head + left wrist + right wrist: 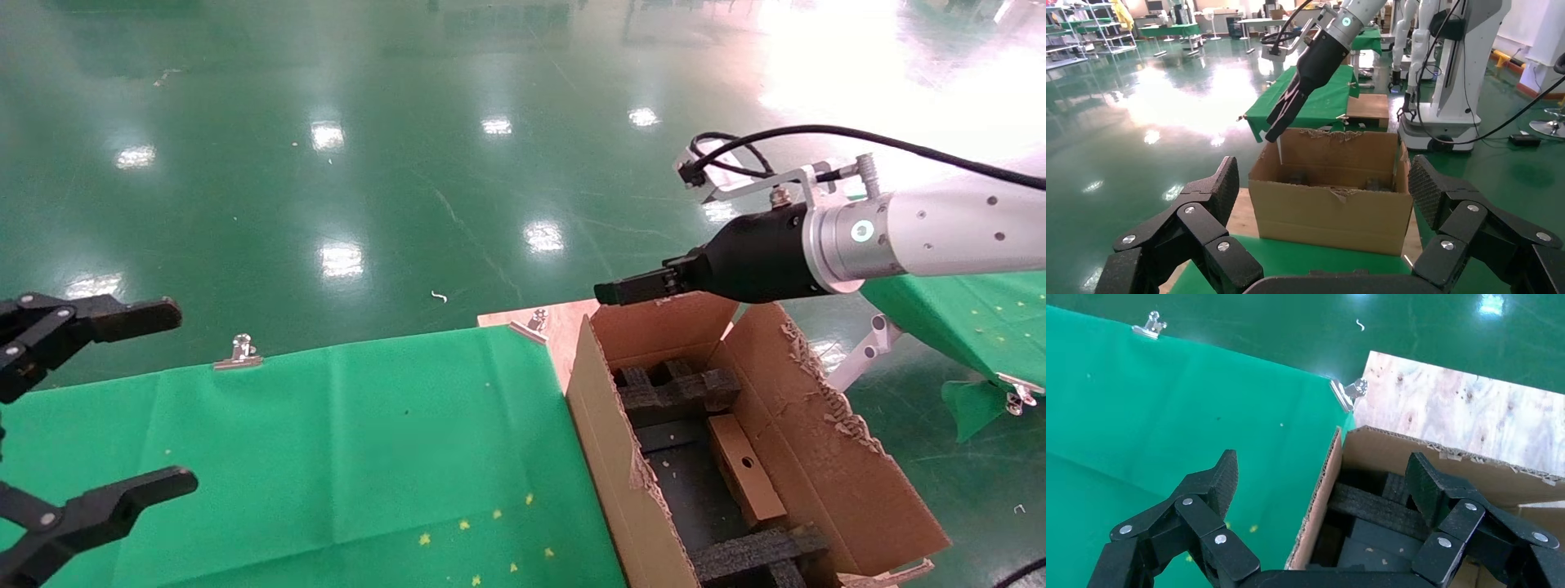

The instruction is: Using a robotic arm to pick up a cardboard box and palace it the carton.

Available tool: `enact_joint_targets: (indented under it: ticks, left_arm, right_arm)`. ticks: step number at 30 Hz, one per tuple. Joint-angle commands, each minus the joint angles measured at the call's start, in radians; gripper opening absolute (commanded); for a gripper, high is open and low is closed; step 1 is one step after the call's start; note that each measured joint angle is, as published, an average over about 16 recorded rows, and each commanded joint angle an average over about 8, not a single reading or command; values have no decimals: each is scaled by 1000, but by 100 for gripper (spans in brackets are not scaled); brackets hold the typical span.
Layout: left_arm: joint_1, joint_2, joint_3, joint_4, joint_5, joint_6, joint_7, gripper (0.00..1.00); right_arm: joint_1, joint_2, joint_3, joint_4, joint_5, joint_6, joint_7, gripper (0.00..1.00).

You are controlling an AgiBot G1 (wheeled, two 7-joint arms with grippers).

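The cardboard box (742, 478) shows inside carton (621, 457) — right end effector (609, 291) released, empty.

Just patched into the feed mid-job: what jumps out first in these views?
The big carton with ragged flaps stands at the green table's right end, and the small cardboard box already lies inside it between black foam inserts. The right gripper, open and empty, hangs over the carton's far rim. The left gripper sits open at the table's left edge.
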Motion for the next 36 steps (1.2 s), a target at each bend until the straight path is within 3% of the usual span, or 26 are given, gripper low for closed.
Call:
enact_joint_targets:
  ticks: [1,36]
  left_arm:
    - [0,0,0,0,0,0,0,100]
    - [0,0,0,0,0,0,0,100]
  right_arm:
    - [-2,1,-5,-1,-10,4,8,100]
    - [-471,-50,597,-30,424,-287,-729,100]
